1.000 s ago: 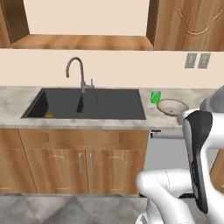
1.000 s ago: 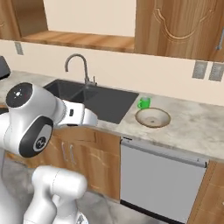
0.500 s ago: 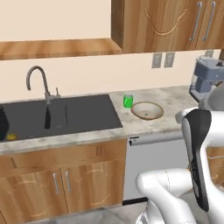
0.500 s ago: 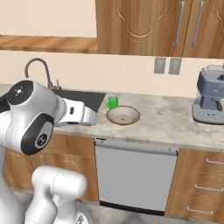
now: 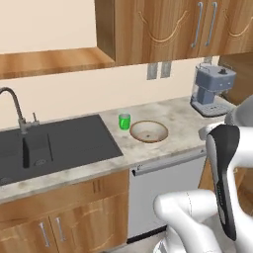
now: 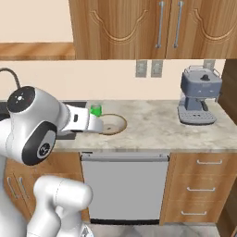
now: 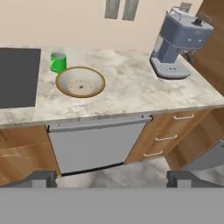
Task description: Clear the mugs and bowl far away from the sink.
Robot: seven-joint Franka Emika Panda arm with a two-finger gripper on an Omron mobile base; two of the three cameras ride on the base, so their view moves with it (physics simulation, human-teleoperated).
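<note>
A bright green mug (image 5: pixel 124 121) stands on the marble counter just right of the dark grey sink (image 5: pixel 54 143). Right beside it lies the wide tan bowl (image 5: pixel 148 131), upright with an off-white inside. In the hand view the green mug (image 7: pixel 57 61) and the bowl (image 7: pixel 80 82) sit at upper left, with the sink's (image 7: pixel 17 76) edge at far left. My gripper (image 7: pixel 111 179) is open, fingertips (image 7: pixel 41 178) set wide apart with nothing between them, held back from the counter front and well short of both. My arm covers part of the bowl (image 6: pixel 115 124) in the right base view.
A grey-blue coffee machine (image 5: pixel 211 89) stands at the counter's right end. The curved tap (image 5: pixel 15 106) rises behind the sink. Below the bowl is a dishwasher front (image 6: pixel 125 185), with drawers (image 6: pixel 196 185) to its right. Bare marble (image 7: pixel 131 83) lies between bowl and coffee machine.
The whole picture has shifted: the base has driven right along the counter, so the sink slides left and the coffee machine comes into view. Mug and bowl stay put; the gripper stays open.
</note>
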